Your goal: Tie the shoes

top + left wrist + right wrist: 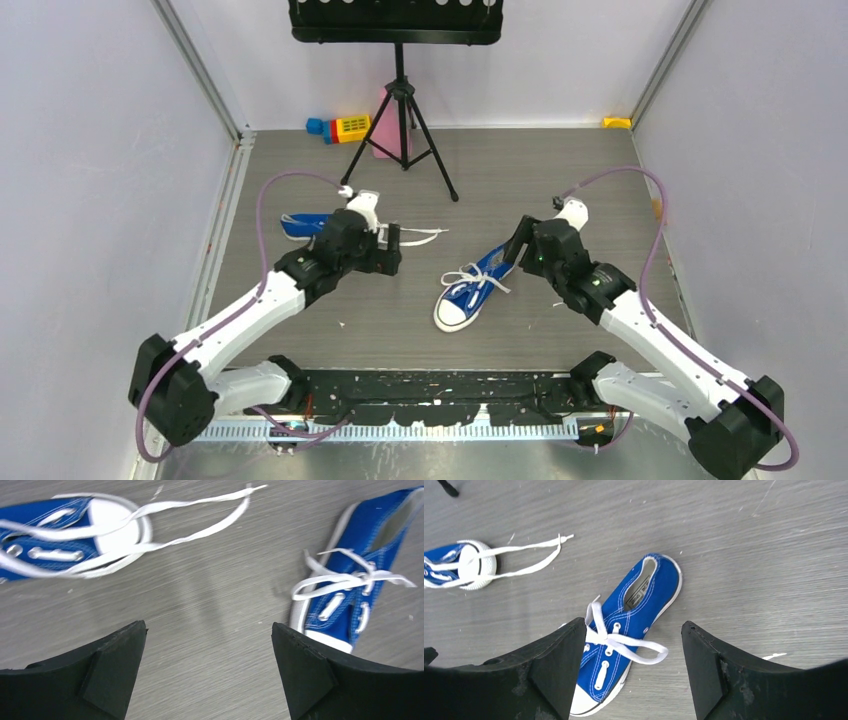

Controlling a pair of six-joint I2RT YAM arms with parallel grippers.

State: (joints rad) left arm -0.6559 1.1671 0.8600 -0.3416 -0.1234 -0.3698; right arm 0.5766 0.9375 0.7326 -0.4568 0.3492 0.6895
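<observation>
A small blue canvas sneaker with a white rubber toe cap and white sole (468, 292) lay near the middle of the overhead frame on the grey wood-grain tabletop (560, 180), its toe pointing to the lower left and its white laces (478, 278) drawn into a bow over the tongue. The second blue sneaker (298, 224) lay well apart at the centre left, largely hidden behind the left arm, and its loose white laces (424, 236) trailed to the right across the bare surface. The left gripper (209, 630) stood wide, with nothing between its black fingers (117, 650). In its wrist view the loose-laced shoe sat in the upper left and the bowed one at the right edge. The right gripper (633, 625) hung near the heel end of the bowed sneaker, its jaws also spread apart and holding nothing. In its wrist view that shoe filled the lower centre, partly covered by the left-hand finger. At the top centre of the overhead frame stood a black tripod stand (402, 110), with coloured toy blocks (340, 128) just to its left
</observation>
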